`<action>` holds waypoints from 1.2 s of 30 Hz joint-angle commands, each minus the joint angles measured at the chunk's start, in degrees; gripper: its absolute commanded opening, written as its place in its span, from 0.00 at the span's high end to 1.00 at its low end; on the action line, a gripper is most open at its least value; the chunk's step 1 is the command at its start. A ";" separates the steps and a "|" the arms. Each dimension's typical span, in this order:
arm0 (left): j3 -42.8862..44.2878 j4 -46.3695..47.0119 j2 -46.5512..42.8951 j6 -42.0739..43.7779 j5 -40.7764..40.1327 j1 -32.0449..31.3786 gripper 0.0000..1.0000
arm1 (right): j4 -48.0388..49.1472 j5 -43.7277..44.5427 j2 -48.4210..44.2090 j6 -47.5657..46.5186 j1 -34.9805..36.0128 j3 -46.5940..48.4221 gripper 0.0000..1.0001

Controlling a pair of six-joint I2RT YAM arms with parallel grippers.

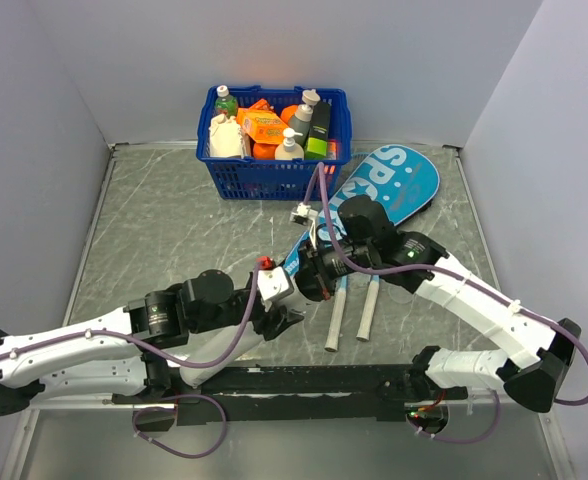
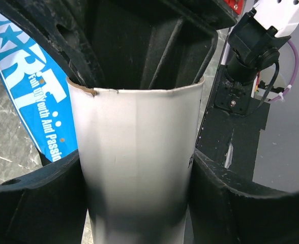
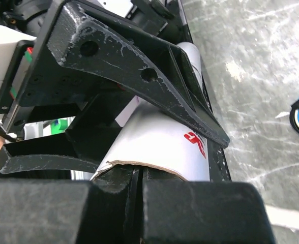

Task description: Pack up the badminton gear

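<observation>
Left jaws stand spread wide around the long white tube (image 2: 137, 152), one finger pressed against each side of it, so the left gripper (image 2: 137, 170) has the tube clamped. Right jaws are pressed fully together. The right gripper (image 3: 138, 178) sits right at the tube's open mouth, its tips at the ragged cardboard rim, and I cannot tell whether they reach inside. The two grippers meet nose to nose over the middle of the table (image 1: 174, 230), and red print shows on the tube's side.

Just to the right of them, two white racket handles (image 1: 335, 318) lie side by side on the table with their ends pointing at the near edge — their upper parts vanish under the right arm. The teal "SPORT" case (image 1: 399, 180) lies flat, running diagonally from the far right towards the centre and passing beneath the grippers. Beyond it, against the back wall, stands a blue basket (image 1: 274, 175) of bottles and orange packs.
</observation>
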 commanded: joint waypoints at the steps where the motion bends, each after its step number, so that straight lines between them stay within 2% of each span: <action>1: 0.68 -0.01 -1.81 3.34 1.42 -0.55 0.97 | 1.14 4.16 0.55 0.52 1.74 -0.30 0.91; 3: 0.59 0.08 -1.98 3.43 1.34 -0.55 0.97 | -1.15 6.11 -0.77 -0.09 1.48 0.85 0.74; 4: 0.59 0.08 -1.99 3.43 1.34 -0.55 0.97 | -1.94 8.20 -1.30 -0.36 1.21 2.25 0.62; 7: 0.68 0.08 -1.81 3.43 1.34 -0.46 0.97 | -4.66 12.17 -3.23 -0.01 -0.27 5.41 0.52; 14: 0.95 -0.36 -0.58 3.43 1.25 -0.46 0.97 | -5.98 17.44 -8.16 3.50 -13.28 9.11 0.44; 18: 0.68 -0.28 -0.49 3.60 0.90 -0.46 0.97 | -7.74 27.43 -7.99 6.31 -18.81 9.30 0.40; 22: 0.95 -0.45 -0.14 3.34 0.98 -0.46 0.97 | -8.62 36.67 -6.14 12.81 -20.76 5.17 0.37; 25: 0.95 -0.45 -0.58 3.08 0.37 -0.55 0.97 | -7.92 40.47 -4.03 18.52 -20.94 -0.19 0.37; 31: 2.17 -2.20 -0.41 2.46 -1.48 -0.55 0.97 | -5.72 45.40 2.20 28.45 -20.85 -9.77 0.33; 36: 2.53 -2.47 -1.28 2.02 -0.51 -0.55 0.97 | -1.61 47.34 2.04 37.76 -20.85 -16.44 0.28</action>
